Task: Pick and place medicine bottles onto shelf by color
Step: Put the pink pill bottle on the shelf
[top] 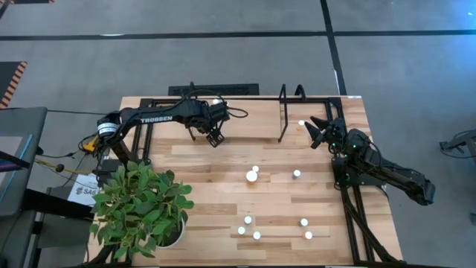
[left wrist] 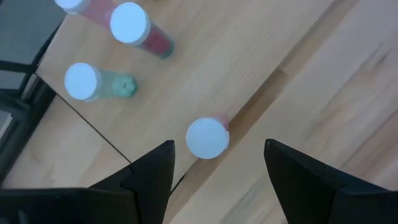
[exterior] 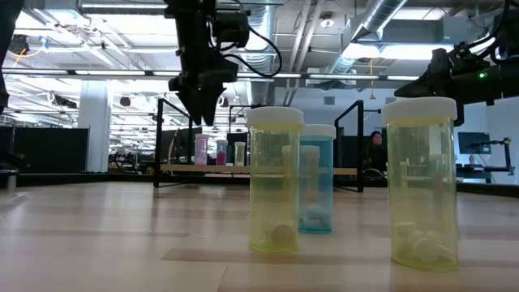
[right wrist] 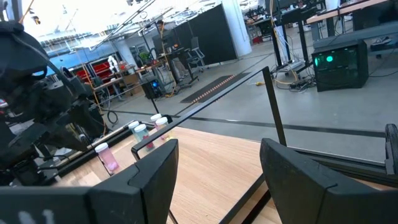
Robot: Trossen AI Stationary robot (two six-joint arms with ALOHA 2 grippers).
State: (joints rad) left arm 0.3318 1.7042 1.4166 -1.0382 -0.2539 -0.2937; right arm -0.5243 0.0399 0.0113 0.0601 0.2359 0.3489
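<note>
Hovering left gripper [left wrist: 217, 163], jaws open and empty, above upright pink, white-capped bottle [left wrist: 208, 137]

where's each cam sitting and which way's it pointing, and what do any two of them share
High view: overhead, straight down on the table; both arms show, left gripper open over the shelf, right gripper open.
Low view: table height, level past yellowish bottles toward the shelf; left arm hangs in.
Left wrist view: down past its fingers at a pink bottle.
Right wrist view: across the shelf.
Shared: wrist views both show that pink bottle.
</note>
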